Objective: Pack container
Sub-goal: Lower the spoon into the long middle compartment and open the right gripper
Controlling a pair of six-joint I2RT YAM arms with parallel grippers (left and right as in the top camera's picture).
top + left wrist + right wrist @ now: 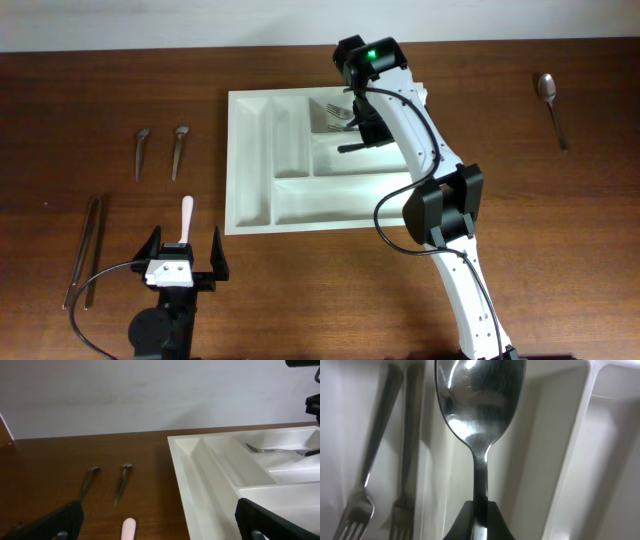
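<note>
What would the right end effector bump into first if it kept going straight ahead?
The right end effector holds a spoon out front; that would probably touch the white bottom of the container first, beside the two forks. Depth is unclear, so this is a guess.

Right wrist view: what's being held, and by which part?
A metal spoon, pinched by the right fingers on its handle just below the bowl. Left gripper holds nothing.
</note>
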